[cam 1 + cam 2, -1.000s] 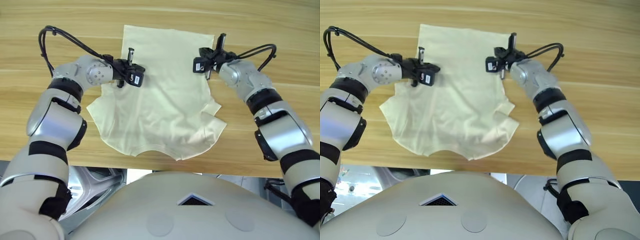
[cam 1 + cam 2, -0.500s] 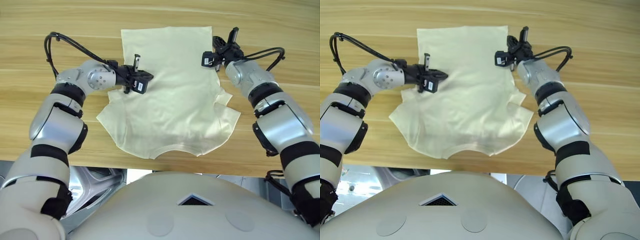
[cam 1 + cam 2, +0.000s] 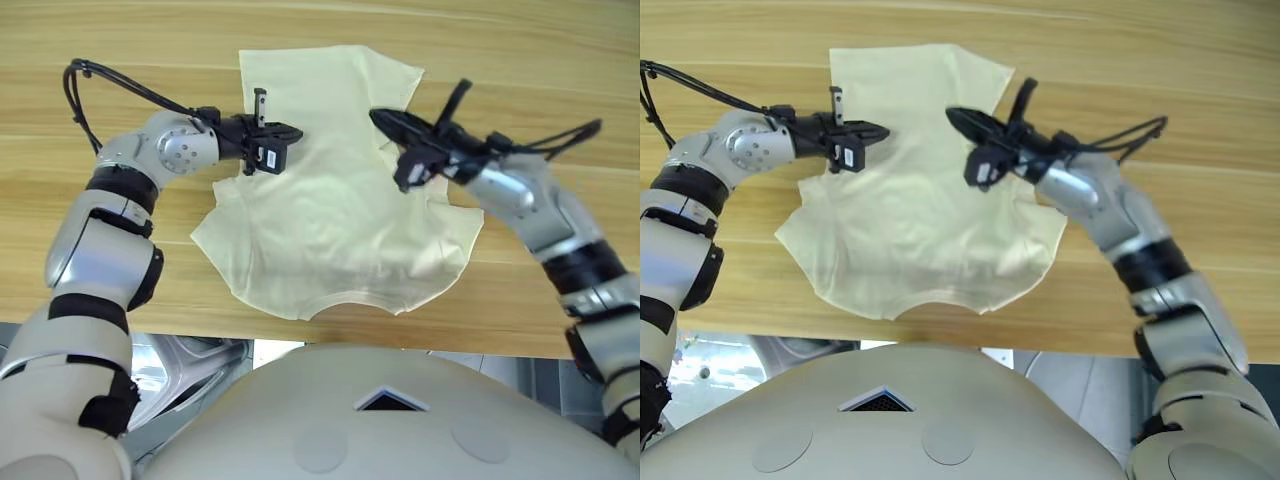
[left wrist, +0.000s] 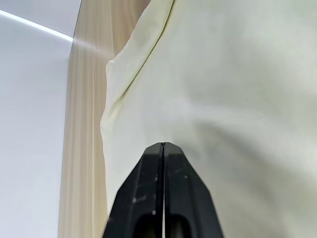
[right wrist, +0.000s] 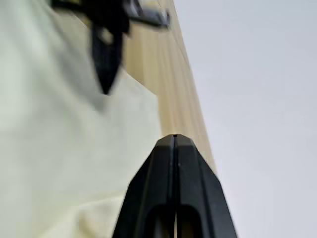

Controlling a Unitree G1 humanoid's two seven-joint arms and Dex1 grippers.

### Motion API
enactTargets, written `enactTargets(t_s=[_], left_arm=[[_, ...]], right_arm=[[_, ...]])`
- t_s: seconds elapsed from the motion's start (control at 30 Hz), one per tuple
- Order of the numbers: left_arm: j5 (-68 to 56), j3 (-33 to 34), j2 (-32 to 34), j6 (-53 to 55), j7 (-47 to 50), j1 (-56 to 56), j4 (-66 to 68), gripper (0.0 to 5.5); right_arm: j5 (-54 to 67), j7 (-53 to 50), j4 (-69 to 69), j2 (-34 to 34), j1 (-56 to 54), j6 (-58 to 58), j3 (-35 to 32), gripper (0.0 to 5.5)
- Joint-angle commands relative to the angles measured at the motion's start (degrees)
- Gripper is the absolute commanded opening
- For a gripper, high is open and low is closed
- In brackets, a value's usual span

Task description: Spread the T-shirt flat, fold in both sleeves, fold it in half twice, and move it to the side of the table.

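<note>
T-shirt [image 3: 330,220]: in the left eye view it is pale yellow and lies on the wooden surface [image 3: 120,40], with the neck opening at the near edge and the hem on the far side. The far right hem corner looks slanted and creased, and the right sleeve is rumpled. The left fingers [image 3: 285,135] sit at the shirt's left edge, above the left sleeve. The right fingers [image 3: 385,122] are over the shirt's far right part and point toward the left arm.

In the left wrist view, the left fingers [image 4: 163,148] are pressed tightly together. Their tips are above the cloth [image 4: 237,99]. A strip of the surface [image 4: 84,124] runs beside the shirt's edge.

In the right wrist view, the right fingers [image 5: 175,141] are closed on each other, with no cloth visible between them. Beyond them lie the shirt [image 5: 64,148] and the surface [image 5: 168,89], and the left fingers [image 5: 106,64] show farther off, blurred.
</note>
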Motion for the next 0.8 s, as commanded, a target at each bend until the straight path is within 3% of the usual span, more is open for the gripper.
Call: enactTargets(t_s=[0.03,0.57,0.8], left_arm=[[1.5,-0.8,-0.9,1.7,0.2,2.0,-0.5,0.04],[9.1,-5.8,-0.2,3.1,3.1,2.6,-0.9,0.04],[16.3,-11.6,2.0,3.0,2.5,-0.1,-2.9,0.04]], right_arm=[[6.4,10.3,-13.0,-10.6,7.5,3.1,-7.2,0.00],[4.5,28.6,-16.1,-17.4,19.3,1.6,-9.4,0.00],[6.6,33.7,-16.5,-20.5,22.6,0.9,-11.4,0.00]])
